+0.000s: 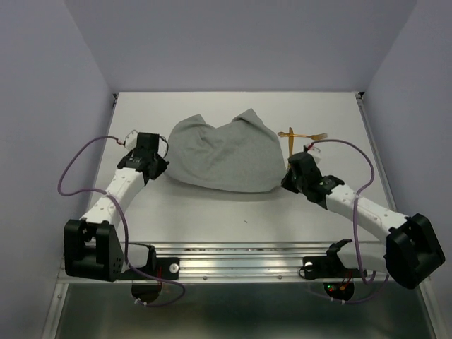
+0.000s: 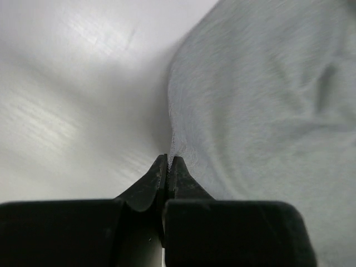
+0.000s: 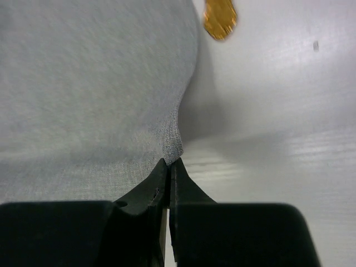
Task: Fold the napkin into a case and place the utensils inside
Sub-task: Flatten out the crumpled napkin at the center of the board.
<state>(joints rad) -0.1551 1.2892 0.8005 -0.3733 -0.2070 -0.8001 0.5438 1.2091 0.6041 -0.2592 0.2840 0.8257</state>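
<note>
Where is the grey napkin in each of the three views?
Top external: napkin in the middle of the table.
Left wrist: napkin fills the right side, edge pinched by the left gripper.
Right wrist: napkin fills the left side, corner pinched by the right gripper.
Shared landmark: the white table surface.

From my station I saw the pale table (image 1: 212,212) carrying the grey napkin (image 1: 222,159), rumpled and humped across its middle, and the two golden utensils (image 1: 304,135) lying crossed on the bare surface just beside the cloth's far right corner.
</note>
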